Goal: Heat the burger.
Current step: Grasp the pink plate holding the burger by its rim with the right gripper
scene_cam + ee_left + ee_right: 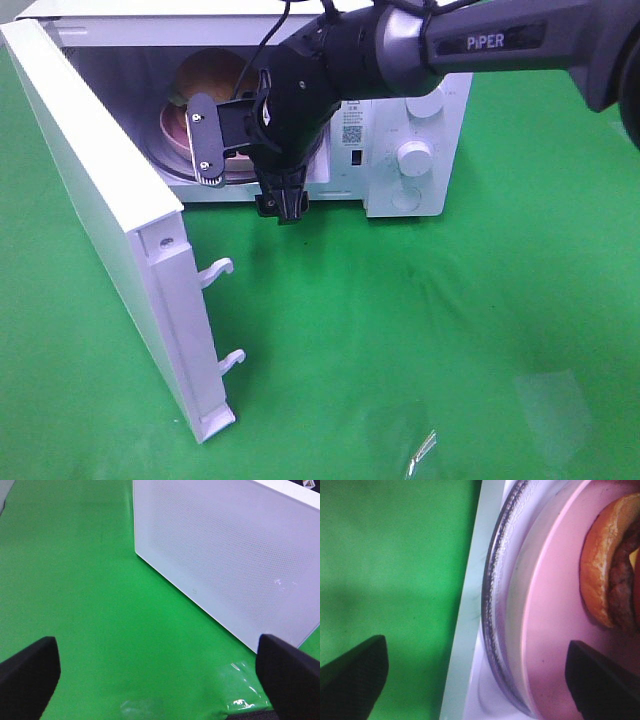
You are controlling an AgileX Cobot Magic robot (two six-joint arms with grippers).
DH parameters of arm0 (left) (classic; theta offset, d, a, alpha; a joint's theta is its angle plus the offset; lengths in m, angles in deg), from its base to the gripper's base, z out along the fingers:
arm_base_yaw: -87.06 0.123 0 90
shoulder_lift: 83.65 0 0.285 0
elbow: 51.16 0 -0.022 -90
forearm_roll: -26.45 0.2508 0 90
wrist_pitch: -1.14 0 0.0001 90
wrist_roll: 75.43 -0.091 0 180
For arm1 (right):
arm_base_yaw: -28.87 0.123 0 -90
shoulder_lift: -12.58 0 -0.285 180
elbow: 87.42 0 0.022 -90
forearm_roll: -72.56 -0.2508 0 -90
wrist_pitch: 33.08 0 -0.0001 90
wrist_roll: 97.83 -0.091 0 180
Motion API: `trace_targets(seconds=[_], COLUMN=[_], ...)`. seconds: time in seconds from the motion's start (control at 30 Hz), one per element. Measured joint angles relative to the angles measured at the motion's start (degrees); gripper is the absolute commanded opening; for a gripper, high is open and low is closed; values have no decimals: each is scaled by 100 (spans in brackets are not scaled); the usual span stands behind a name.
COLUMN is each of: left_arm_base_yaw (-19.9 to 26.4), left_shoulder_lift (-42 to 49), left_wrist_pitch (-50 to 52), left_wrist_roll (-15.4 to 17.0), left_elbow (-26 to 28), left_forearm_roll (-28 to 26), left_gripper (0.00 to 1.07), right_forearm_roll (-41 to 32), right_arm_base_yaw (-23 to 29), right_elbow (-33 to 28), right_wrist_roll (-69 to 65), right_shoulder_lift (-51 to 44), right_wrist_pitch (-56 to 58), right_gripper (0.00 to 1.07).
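Your high camera looks down at the green surface (420,340), facing the microwave (400,150) with its open door (100,200), at middling range. Your left wrist camera sits low over the surface, looking at the door's outer face (225,555). Your right wrist camera is very close, at the cavity's edge, over the glass turntable (495,605) and pink plate (550,645). High and right wrist views share the plate; high and left share the door.

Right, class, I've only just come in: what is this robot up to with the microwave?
The burger sits on its pink plate inside the microwave, whose door stands wide open. The right gripper hangs open at the oven's mouth, holding nothing. The left gripper is open too, over the green cloth beside the door. Heating has not begun.
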Motion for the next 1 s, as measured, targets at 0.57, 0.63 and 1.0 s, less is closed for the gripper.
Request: trace_targets(seconds=[0.57,0.63,1.0], left_arm_base_yaw=[0,0,0], left_shoulder_lift=[0,0,0], left_wrist_pitch=[0,0,0], left_wrist_roll=[0,0,0], left_elbow=[0,0,0], left_forearm_roll=[63,63,103], left_gripper=[98,98,98], right_forearm_roll=[-34,-46,-172], right_arm_base_yaw=[-189,-229,-258], right_elbow=[957,963,974], right_wrist_roll=[0,0,0], right_shoulder_lift=[773,819,882], right_wrist_pitch=[11,0,11], right_gripper=[87,87,31])
